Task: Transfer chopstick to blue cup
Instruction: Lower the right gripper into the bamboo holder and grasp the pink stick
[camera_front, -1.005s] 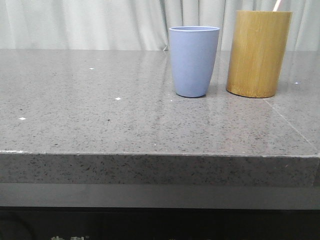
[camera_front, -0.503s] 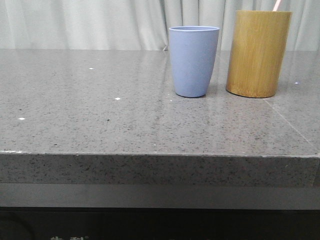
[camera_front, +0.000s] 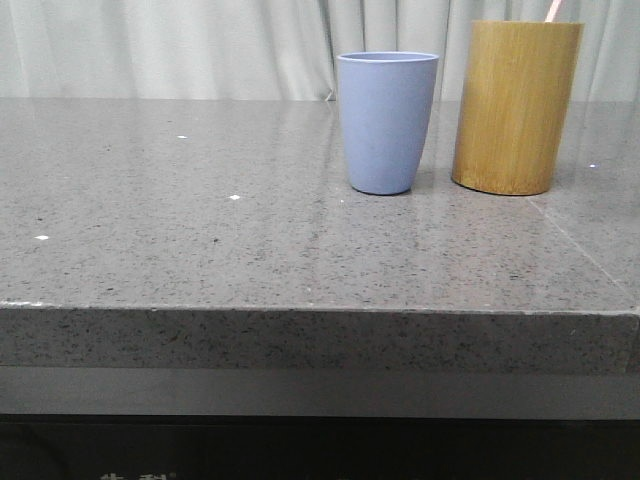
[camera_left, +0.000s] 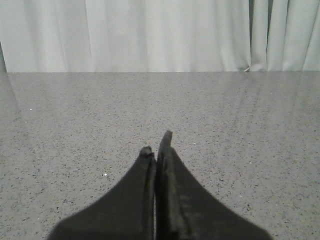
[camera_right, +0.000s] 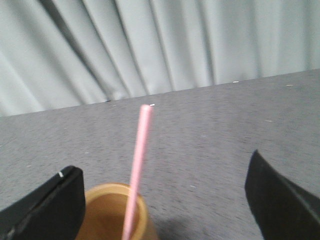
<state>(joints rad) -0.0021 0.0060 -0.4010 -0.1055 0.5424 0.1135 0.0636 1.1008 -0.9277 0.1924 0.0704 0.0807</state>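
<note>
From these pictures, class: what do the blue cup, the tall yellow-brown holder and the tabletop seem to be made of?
Blue cup: matte, even colour, probably plastic or a fibre composite. Holder: likely bamboo or wood, with vertical grain streaks and a soft sheen. Tabletop: grey speckled, polished stone or a stone look-alike; it faintly reflects the cups.

A polished, grey speckled stone look is shown by the tabletop (camera_front: 200, 230), with faint reflections under the cups. A matt, smooth plastic-like finish is seen on the blue cup (camera_front: 387, 120). Yellow-brown bamboo grain is shown on the bamboo cylinder (camera_front: 515, 105). The chopstick (camera_right: 137, 165) appears smooth and pale pink. Soft pleated cloth forms the curtain (camera_front: 170, 45). Matt black fingers (camera_left: 172, 200) are seen.
</note>
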